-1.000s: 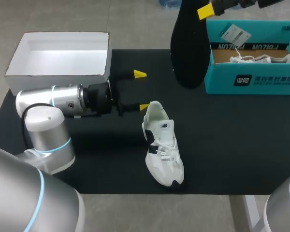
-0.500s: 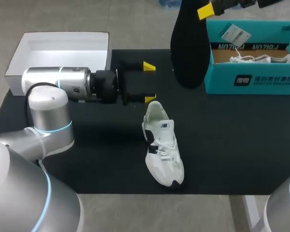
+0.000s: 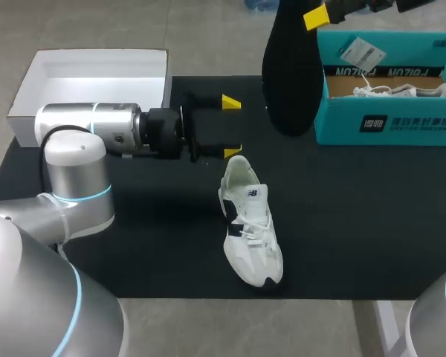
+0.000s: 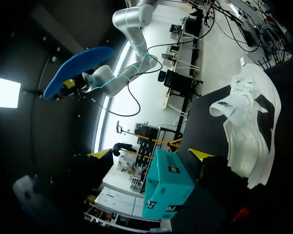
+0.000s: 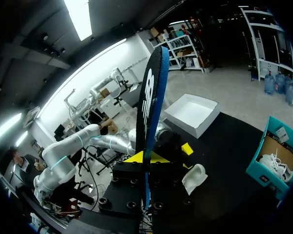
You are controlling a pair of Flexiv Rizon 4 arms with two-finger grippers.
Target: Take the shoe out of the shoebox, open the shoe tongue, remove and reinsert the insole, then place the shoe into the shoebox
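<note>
Left gripper (image 3: 232, 128) has swung up and to the right since a second ago, its arm now lying level across the left middle of the head view; over the last half second it has barely shifted. Shoe, insole and right arm unchanged.

Left jaws: spread wide, nothing between them. Lower yellow tip sits just beside the heel opening of the shoe (image 3: 251, 227); contact cannot be told.

Shoe: white with black side panels, lying on the black mat (image 3: 357, 223) at centre frame, heel toward the top, toe toward the bottom, out of the box.

Right gripper (image 3: 320, 15), top centre-right: clamped on one end of the insole (image 3: 290, 74), which hangs dark and upright above the mat, just left of the teal shoebox (image 3: 386, 123).

Shoebox: upper right, open, a second white shoe (image 3: 390, 91) inside. White lid (image 3: 85, 115): upper left, open side up.
</note>
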